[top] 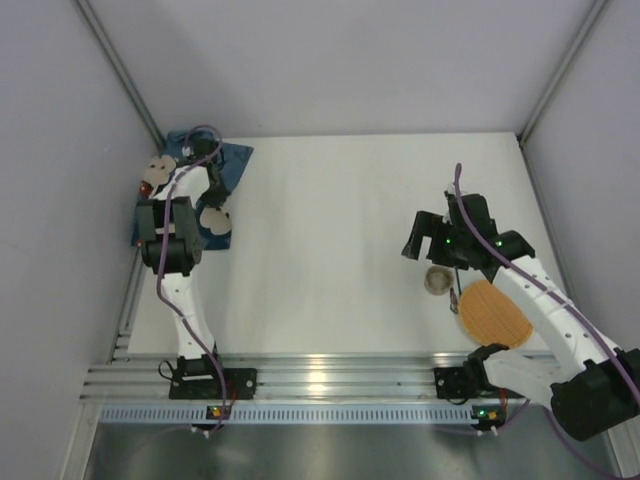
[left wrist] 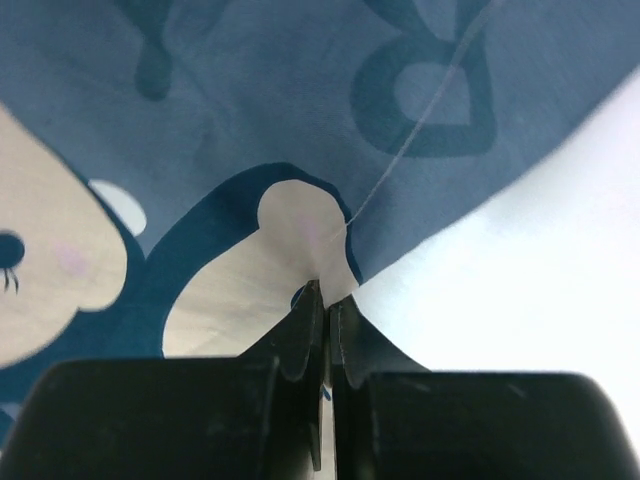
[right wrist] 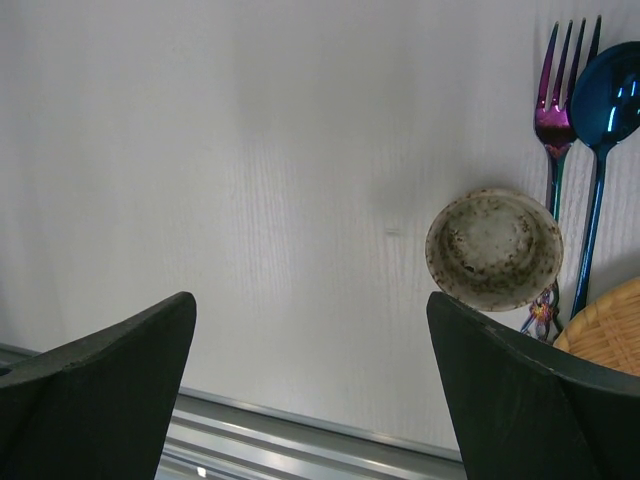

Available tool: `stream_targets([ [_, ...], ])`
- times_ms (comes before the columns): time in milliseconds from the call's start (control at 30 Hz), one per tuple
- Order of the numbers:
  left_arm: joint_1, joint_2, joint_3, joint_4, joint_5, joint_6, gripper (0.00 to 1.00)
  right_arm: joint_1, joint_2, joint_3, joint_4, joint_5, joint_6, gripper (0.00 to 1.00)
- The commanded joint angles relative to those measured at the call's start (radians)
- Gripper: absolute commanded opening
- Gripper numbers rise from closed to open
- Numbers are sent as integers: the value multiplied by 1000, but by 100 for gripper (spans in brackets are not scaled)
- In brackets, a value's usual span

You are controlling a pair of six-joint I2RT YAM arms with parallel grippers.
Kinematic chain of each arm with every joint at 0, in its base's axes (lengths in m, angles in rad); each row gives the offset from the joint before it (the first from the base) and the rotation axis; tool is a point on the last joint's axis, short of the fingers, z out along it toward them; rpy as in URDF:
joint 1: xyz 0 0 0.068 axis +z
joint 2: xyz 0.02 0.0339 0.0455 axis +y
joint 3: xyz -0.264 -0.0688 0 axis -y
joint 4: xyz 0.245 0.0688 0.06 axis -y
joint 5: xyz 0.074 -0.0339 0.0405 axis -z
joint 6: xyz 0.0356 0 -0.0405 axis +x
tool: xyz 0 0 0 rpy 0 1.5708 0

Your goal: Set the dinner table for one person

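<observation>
The white dinner table (top: 330, 220) has a ribbed aluminium rail (top: 320, 380) along its near edge. A blue cartoon-print placemat (top: 232, 160) lies crumpled at the far left corner. My left gripper (top: 203, 150) is shut on an edge of the placemat (left wrist: 300, 100), its fingertips (left wrist: 312, 305) pinching the cloth. My right gripper (top: 430, 242) is open and empty above the table (right wrist: 250, 150). To its right are a small speckled bowl (right wrist: 493, 248), a purple fork (right wrist: 555, 110), a blue spoon (right wrist: 610, 90) and a woven round plate (right wrist: 612, 330).
The speckled bowl (top: 437, 281) and the woven plate (top: 492, 312) sit near the front right of the table, beside the right arm. Grey walls close in the left, back and right sides. The rail (right wrist: 300, 440) runs along the near edge of the table, well in front of the right gripper.
</observation>
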Motion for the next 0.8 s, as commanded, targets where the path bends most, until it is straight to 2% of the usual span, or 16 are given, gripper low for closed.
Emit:
stream_targets([
  [0, -133, -71, -7, -49, 121, -66, 0, 4, -3, 65, 14, 27, 1, 100],
  [133, -327, -79, 98, -123, 109, -132, 0, -2, -15, 77, 1, 46, -18, 100],
  [200, -382, -73, 132, -155, 133, -213, 0, -7, -21, 83, -14, 47, -25, 100],
  [333, -533, -27, 256, -152, 254, -301, 2, -13, -36, 77, -37, 77, -46, 100],
  [367, -555, -13, 278, -150, 276, -318, 11, -14, -38, 74, -42, 78, -48, 100],
  [400, -576, 18, 301, -137, 340, -355, 46, -17, -39, 71, -43, 78, -55, 100],
  [433, -618, 33, 351, -137, 362, -376, 60, -19, -39, 67, -45, 78, -55, 100],
  [467, -636, 46, 376, -132, 394, -393, 86, -19, -38, 63, -45, 80, -58, 100],
  [500, -653, 59, 399, -124, 423, -402, 98, -20, -35, 60, -45, 80, -57, 100],
  [600, -690, 11, 439, -141, 387, -406, 98, -20, -12, 76, -45, 69, -54, 100],
  [733, -637, -135, 309, -157, 310, -396, 98, -20, 52, 122, -2, -23, -54, 100],
  [767, -623, -170, 278, -158, 281, -396, 98, -19, 72, 141, 38, -90, -54, 100],
])
